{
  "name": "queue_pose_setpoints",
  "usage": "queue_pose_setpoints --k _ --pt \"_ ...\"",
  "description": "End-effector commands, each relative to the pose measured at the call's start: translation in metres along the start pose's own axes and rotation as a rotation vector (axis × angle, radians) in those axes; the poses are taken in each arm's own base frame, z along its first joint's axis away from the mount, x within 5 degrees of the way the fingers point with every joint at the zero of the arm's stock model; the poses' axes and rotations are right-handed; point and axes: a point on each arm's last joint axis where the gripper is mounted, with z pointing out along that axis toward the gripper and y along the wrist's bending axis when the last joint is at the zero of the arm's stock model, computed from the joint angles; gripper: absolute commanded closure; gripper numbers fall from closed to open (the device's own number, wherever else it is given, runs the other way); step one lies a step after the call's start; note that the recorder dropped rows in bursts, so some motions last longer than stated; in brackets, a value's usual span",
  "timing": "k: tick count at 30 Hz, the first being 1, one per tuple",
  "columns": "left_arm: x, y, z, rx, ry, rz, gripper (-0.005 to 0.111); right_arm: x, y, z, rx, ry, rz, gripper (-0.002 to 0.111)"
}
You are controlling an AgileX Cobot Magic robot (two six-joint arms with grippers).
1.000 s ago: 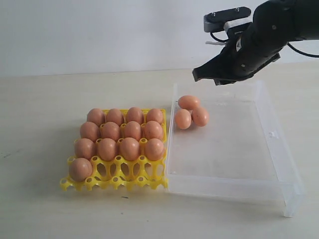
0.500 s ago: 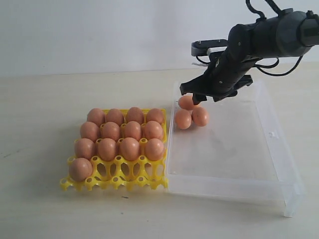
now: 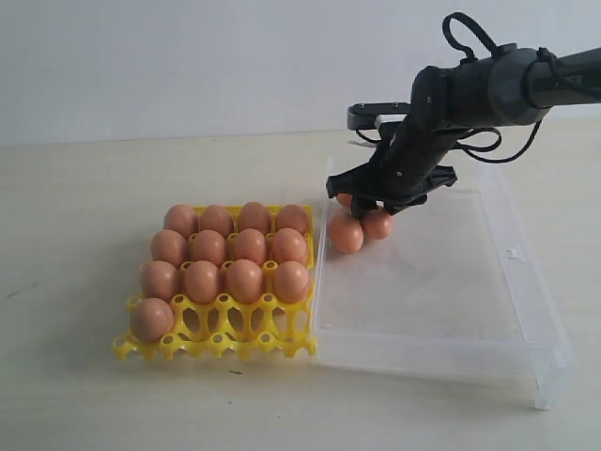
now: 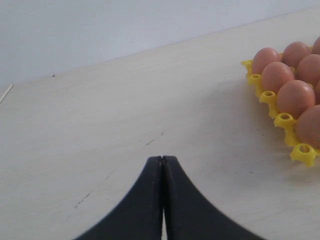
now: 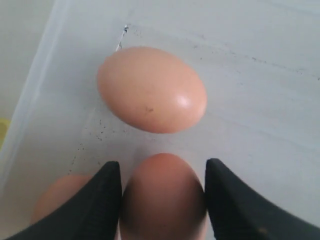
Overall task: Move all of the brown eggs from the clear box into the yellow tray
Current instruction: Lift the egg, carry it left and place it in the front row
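Three brown eggs lie in the clear box (image 3: 488, 282) near its left wall. My right gripper (image 3: 374, 209) (image 5: 163, 164) is down among them, its two fingers pressed on either side of one brown egg (image 5: 162, 200) (image 3: 379, 225) that rests on the box floor. A second egg (image 5: 152, 90) lies just beyond the fingertips. A third egg (image 3: 346, 234) sits beside one finger. The yellow tray (image 3: 246, 340) left of the box holds several eggs (image 3: 244, 246). My left gripper (image 4: 162, 159) is shut and empty over bare table, with the tray's edge (image 4: 301, 153) off to one side.
The tray's front row has one egg (image 3: 151, 319) at its left end; the other three cups there stand empty. The box's left wall (image 3: 321, 254) runs right next to the tray. Most of the box floor is bare.
My right arm has come down and leftward from above the box's back wall onto the cluster of three eggs, and its fingers now flank one of them. One egg in the box has shifted slightly toward the front; the tray has not moved.
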Motion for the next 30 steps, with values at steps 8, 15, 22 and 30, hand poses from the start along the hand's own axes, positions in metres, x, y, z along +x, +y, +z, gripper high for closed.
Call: queue_pose_setpoints --k 8,15,22,30 --pt "-0.002 0.000 -0.001 0.000 -0.017 -0.001 0.107 -0.012 0.006 -0.050 0.011 -0.110 -0.047 0.108" --pt "-0.002 0.000 -0.001 0.000 -0.017 -0.001 0.107 0.016 0.061 -0.119 -0.117 -0.473 -0.091 0.108" --pt "-0.002 0.000 -0.001 0.000 -0.017 -0.001 0.107 0.087 0.124 -0.121 -0.279 -0.687 -0.238 0.108" --pt "-0.002 0.000 -0.001 0.000 -0.017 -0.001 0.107 0.130 0.170 -0.096 -0.466 -0.699 -0.385 0.108"
